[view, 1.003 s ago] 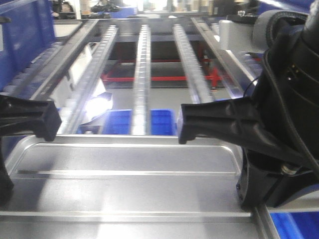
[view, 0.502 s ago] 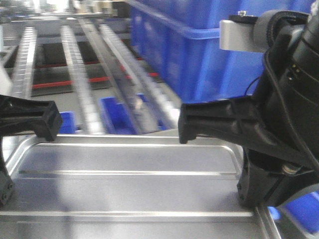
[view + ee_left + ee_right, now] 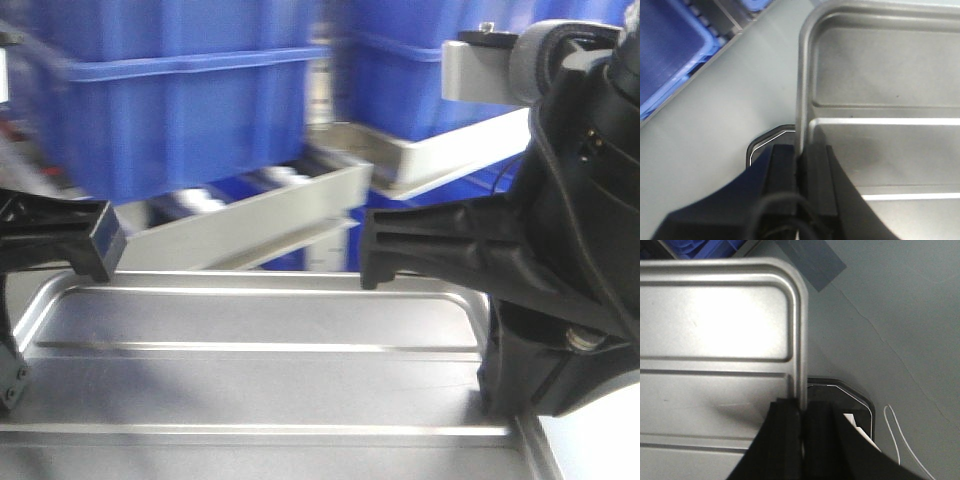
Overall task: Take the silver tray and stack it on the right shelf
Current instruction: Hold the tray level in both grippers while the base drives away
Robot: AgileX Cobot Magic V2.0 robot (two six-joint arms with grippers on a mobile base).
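I hold the silver tray (image 3: 260, 370) level between both arms; two long raised ribs cross its floor. In the left wrist view my left gripper (image 3: 800, 152) is shut on the left rim of the tray (image 3: 880, 75). In the right wrist view my right gripper (image 3: 802, 410) is shut on the right rim of the tray (image 3: 715, 325). Beyond the tray's far edge, the front view shows a blurred steel rack level with pale rollers and a flat front bar, the right shelf (image 3: 260, 210). It lies slanted across the view, a little higher than the tray.
Big blue bins (image 3: 180, 110) stand on the rack behind the front bar, another to the right (image 3: 420, 70). Below the tray is grey floor with a blue bin (image 3: 665, 55), a grey tape patch (image 3: 810, 260) and a white cable (image 3: 900, 440).
The background has swept to the left: the rack with three white roller rails is gone, and blue bins and the steel shelf bar now fill the view. Both grips on the tray are unchanged.
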